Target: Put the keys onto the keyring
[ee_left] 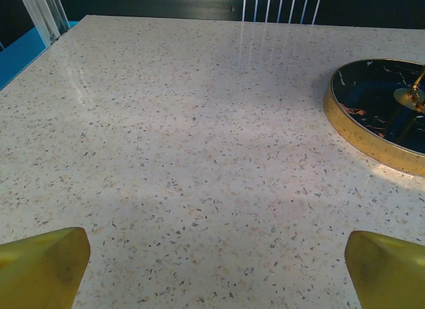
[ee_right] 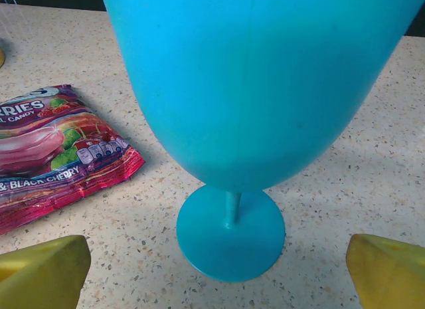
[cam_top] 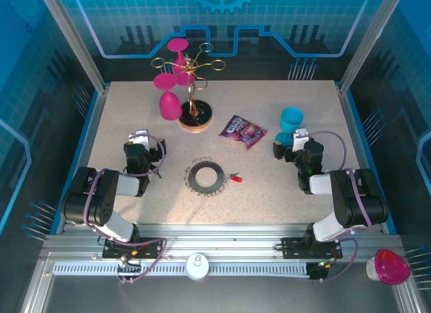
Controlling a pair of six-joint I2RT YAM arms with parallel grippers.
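Both grippers are empty with their jaws spread wide. On each wrist camera the two yellow fingertips sit at the bottom corners with nothing between them.

The left gripper (ee_left: 214, 256) hovers over bare table (ee_left: 166, 123), pointing away from the arm bases. The gold rim of the stand (ee_left: 362, 133) is ahead of it and to its right. The right gripper (ee_right: 216, 256) points the same way, straight at the blue glass (ee_right: 252, 90), which stands upright close in front of it. A bag (ee_right: 53, 149) of candy lies flat ahead and to its left.

Neither task item is in front of a gripper. The ring (cam_top: 207, 176) lies flat between the two arms. It is to the left gripper's right and a little back toward the bases, and to the right gripper's left and equally far back. The key (cam_top: 236, 178) lies just beside the ring, on the side facing the right gripper. I cannot tell whether it touches the wire loops.

By my reading, the right arm is nearer the key and the left arm is nearer the ring. The key's long axis seems to run roughly across the table, with the red head toward the right gripper and the blade toward the ring. It is tiny from above, so that angle is uncertain.

The coming move likely calls for the right gripper to swing left and draw back to get over the key. It should close across the key's narrow width, not along its length. The left gripper would likely shift right to steady the ring.
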